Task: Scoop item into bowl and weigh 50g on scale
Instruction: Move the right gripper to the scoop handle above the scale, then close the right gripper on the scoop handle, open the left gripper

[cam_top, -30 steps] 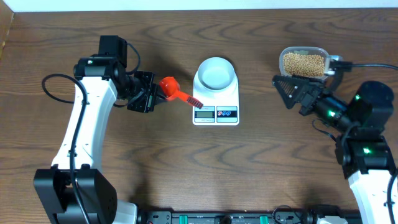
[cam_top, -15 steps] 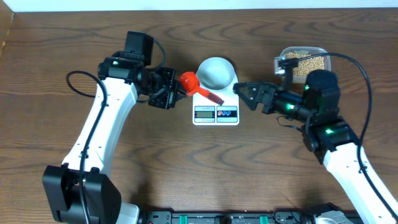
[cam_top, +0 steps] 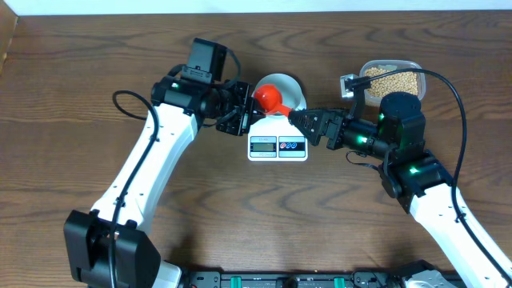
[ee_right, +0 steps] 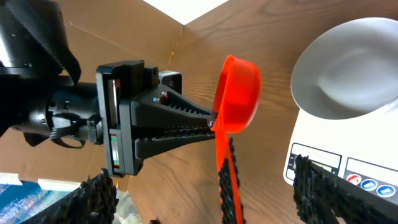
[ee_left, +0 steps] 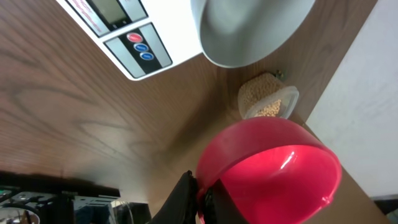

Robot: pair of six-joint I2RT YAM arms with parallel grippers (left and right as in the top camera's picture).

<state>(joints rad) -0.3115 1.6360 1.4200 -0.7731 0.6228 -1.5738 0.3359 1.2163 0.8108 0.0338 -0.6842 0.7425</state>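
Right wrist view: the red scoop [ee_right: 236, 93] is held on edge in the middle of the frame. Its cup is turned sideways and its ribbed handle runs down to the bottom edge, passing between the two fingers of the right gripper [ee_right: 214, 193]. Those jaws stand wide, one finger at lower left and one at lower right, and neither seems to touch the handle. The left gripper [ee_right: 208, 121] reaches in from the left, its jaws closed on the scoop's neck where cup meets handle.

In the overhead view the scoop hangs over the left rim of the white bowl [cam_top: 288, 90], which sits on the scale [cam_top: 278, 146] at upper centre and looks empty. The soybeans [cam_top: 390, 81] all lie in the clear tub [cam_top: 412, 64] at upper right, well apart from the bowl.

This reads as a handover of the scoop to the right arm, which is on the tub's side. To do it well, the right jaws should close squarely on the middle of the handle, clear of the left fingers. The handle needs to be centred so the thin strip cannot twist. The left jaws should let go only once that grip is firm. The cup should stay off the bowl's rim, so neither bowl nor scale is nudged.
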